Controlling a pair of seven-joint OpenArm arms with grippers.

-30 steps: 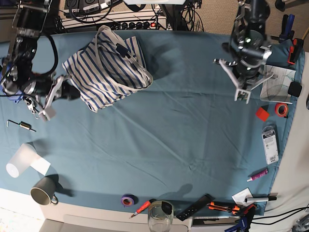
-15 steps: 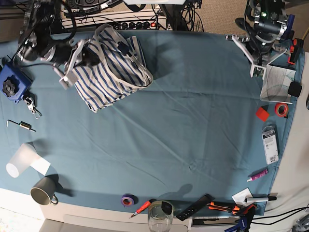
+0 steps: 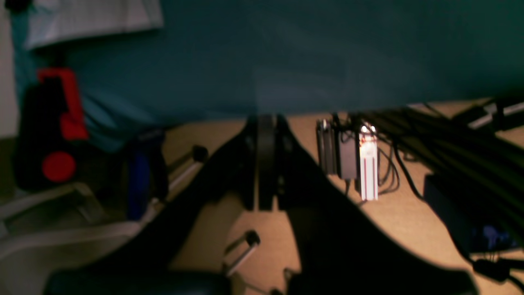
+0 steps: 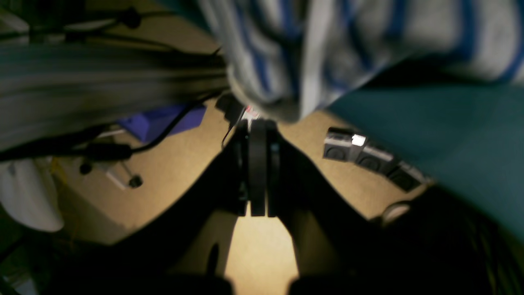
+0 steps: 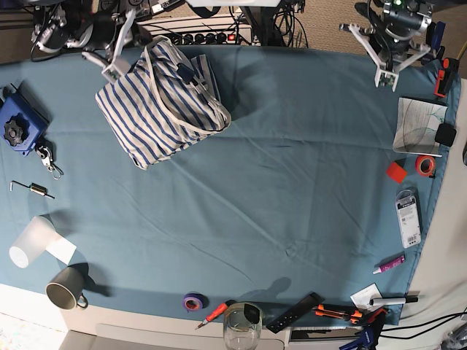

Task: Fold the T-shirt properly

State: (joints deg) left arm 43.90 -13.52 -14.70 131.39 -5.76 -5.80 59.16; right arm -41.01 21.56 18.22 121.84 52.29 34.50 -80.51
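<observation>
The teal cloth (image 5: 292, 182) is covering nearly the whole table, and the T-shirt (image 5: 162, 102) is lying on it at the far left, close to the back edge, as a compact, roughly rectangular bundle with nothing gripping it. Judging by that shape, the folding is looking essentially finished: the sleeves are tucked out of sight, a cream band is showing across the middle, and the stripes are stacking in layers; what may be remaining is only tidying, since the bundle is sitting skewed to the table and its right edge is looking a little lumpy. Its long axis is running diagonally, from the far right corner near the power strip toward the near left. The 2 arms are sitting at the rear corners, well apart from each other. The right gripper (image 4: 258, 127) is hanging just past the back edge with the striped fabric right beside its tip, its jaws pressed together on nothing. The left gripper (image 3: 266, 123) is hovering over the opposite back corner, jaws likewise pressed together and holding nothing.
</observation>
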